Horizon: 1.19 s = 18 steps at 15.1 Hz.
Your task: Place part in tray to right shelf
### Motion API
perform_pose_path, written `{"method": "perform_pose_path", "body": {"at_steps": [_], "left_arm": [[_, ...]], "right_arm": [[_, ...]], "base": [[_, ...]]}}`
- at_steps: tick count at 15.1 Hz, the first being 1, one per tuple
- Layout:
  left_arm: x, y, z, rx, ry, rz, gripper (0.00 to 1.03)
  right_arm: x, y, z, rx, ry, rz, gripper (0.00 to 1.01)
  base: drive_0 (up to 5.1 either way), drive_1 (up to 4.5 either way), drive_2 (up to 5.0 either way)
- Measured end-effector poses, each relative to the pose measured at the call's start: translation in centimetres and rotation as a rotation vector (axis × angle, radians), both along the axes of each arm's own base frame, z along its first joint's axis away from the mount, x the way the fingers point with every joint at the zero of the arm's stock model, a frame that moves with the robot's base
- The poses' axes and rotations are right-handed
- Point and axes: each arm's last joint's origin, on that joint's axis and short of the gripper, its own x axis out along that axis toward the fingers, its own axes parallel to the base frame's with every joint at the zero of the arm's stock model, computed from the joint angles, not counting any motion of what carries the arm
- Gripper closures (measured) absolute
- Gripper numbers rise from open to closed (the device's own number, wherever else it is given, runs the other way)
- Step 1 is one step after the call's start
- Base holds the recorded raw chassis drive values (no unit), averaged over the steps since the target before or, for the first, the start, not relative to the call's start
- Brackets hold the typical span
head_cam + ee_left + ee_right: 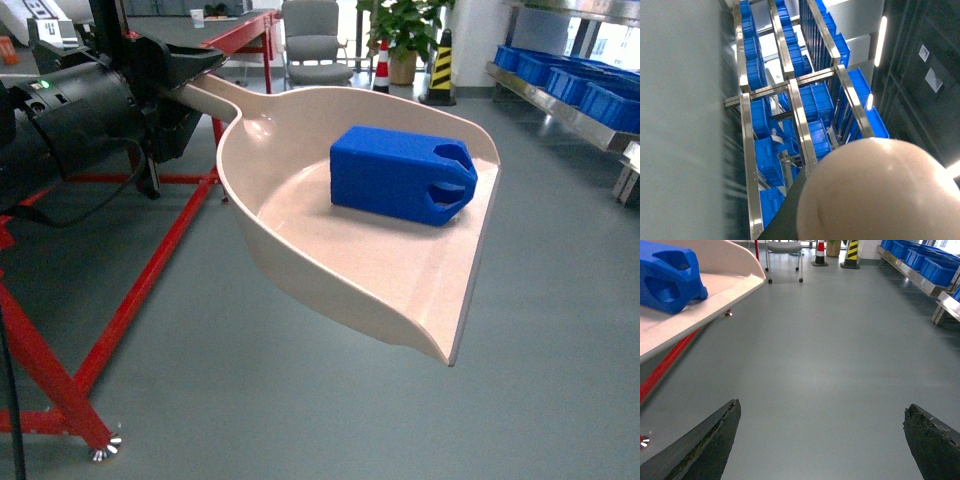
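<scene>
— Scoop-shaped tray (pixel 340 270) hangs nearest, the part (pixel 400 173) lying inside by its far wall. Advice?
— Keep it level travelling to the right shelf (pixel 560 105), far right.
— Arms?
— Left gripper (pixel 185 85) clamps the handle, outstretched; right gripper (pixel 822 440) hangs low, jaws apart, empty.

A rounded beige-pink surface, probably the tray (pixel 872 192), fills the lower right, too close and blurred to read its shape. Beyond it stands a silvery steel rack (pixel 797 107) holding rows of blue crates (pixel 815 102). A pale grey blur covers the left side.
</scene>
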Motion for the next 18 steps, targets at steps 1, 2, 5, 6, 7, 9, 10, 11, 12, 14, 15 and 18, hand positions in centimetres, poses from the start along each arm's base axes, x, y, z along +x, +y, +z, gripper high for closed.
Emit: {"method": "perform_pose_path", "body": {"at_steps": [1,2,5,6,7,9,10,11,12,14,15,18], "left_arm": [[0.01,-0.01,-0.06,0.001,0.006,-0.001,0.89],[0.0,0.0,0.01,-0.001,-0.001,0.001,0.89],[0.0,0.01,0.02,0.0,-0.002,-0.001,0.89],[0.0,0.02,0.04,-0.001,-0.003,0.003,0.89],[0.01,0.01,-0.03,0.001,0.005,0.0,0.89],[-0.01,0.0,0.03,0.0,-0.002,0.0,0.89],[0.0,0.0,-0.02,0.0,0.003,0.0,0.89],[0.0,0.0,-0.01,0.0,0.002,-0.001,0.89],[-0.01,0.0,0.04,-0.001,-0.003,0.0,0.89],[0.0,0.0,-0.01,0.0,0.002,0.001,0.89],[0.0,0.02,0.04,-0.001,-0.002,0.001,0.89],[-0.01,0.02,0.04,-0.001,-0.003,0.002,0.89]], "right_arm": [[0.01,0.0,0.04,0.002,-0.003,0.0,0.03],[0.0,0.0,0.0,0.001,0.0,0.0,0.03],[0.0,0.01,0.02,0.001,-0.002,0.0,0.03],[0.0,0.0,0.0,0.0,0.0,0.0,0.03],[0.01,0.01,0.05,0.002,-0.004,0.0,0.03],[0.0,0.01,0.04,0.002,-0.004,0.0,0.03],[0.0,0.0,0.01,0.001,-0.001,0.0,0.03],[0.0,0.01,0.02,0.001,-0.002,0.0,0.03],[0.0,0.0,0.0,0.001,0.0,0.0,0.03],[0.0,0.0,0.0,0.0,0.0,0.0,0.03],[0.0,0.01,0.02,0.001,-0.002,0.0,0.03],[0.0,0.0,0.0,0.0,0.0,0.0,0.03]], "base": [[0.0,4.33,-4.2],[0.0,4.33,-4.2],[0.0,4.33,-4.2],[0.0,4.33,-4.2],[0.0,4.33,-4.2],[0.0,4.33,-4.2],[0.0,4.33,-4.2],[0.0,4.28,-4.3],[0.0,4.28,-4.3],[0.0,4.28,-4.3],[0.0,4.28,-4.3],[0.0,4.28,-4.3]]}}
